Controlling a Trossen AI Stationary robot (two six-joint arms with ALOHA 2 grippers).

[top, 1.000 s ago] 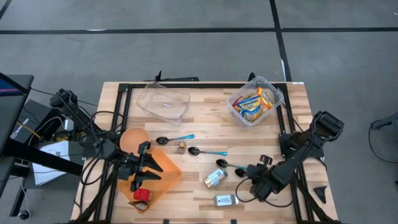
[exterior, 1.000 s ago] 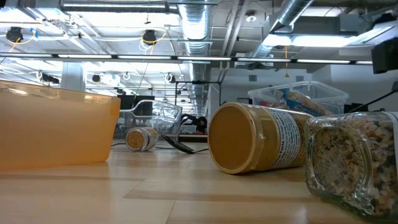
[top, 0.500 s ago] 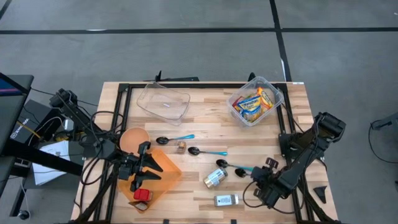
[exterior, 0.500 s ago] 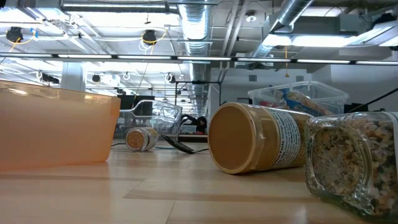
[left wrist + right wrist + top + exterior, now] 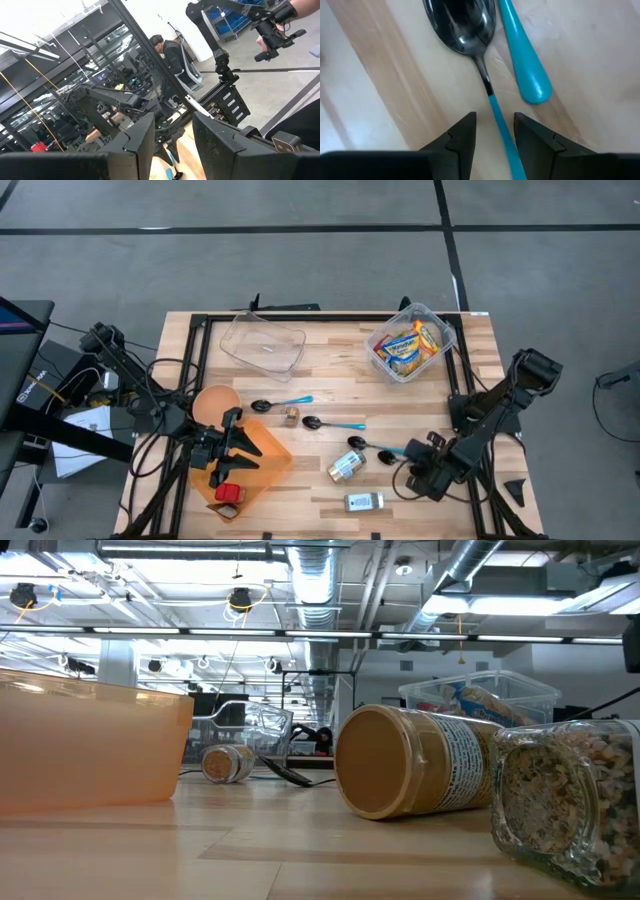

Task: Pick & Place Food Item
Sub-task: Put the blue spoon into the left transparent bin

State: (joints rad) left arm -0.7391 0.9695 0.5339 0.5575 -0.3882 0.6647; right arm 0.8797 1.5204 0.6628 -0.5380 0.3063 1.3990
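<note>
The clear tub of packaged snacks (image 5: 410,343) sits at the table's far right corner, well apart from both arms. The right gripper (image 5: 491,134) hangs low with fingers narrowly apart astride the blue-handled spoon (image 5: 485,75). The left gripper (image 5: 228,453), part open, hovers over the orange container (image 5: 262,446).

1. The table (image 5: 330,380) is pale wood in lengthwise planks, framed in black.
2. The spoon (image 5: 470,35) under the right arm has a glossy black bowl and a turquoise handle; a second turquoise handle (image 5: 522,55) lies beside it.
3. The far-right tub (image 5: 410,343) is clear, holding yellow, orange and blue packets.
4. The near-left tray (image 5: 262,450) and bowl (image 5: 212,402) are orange; a red item (image 5: 229,495) sits at the tray's near end.
5. The lying jar (image 5: 415,773) has a tan lid and a white printed label.
</note>
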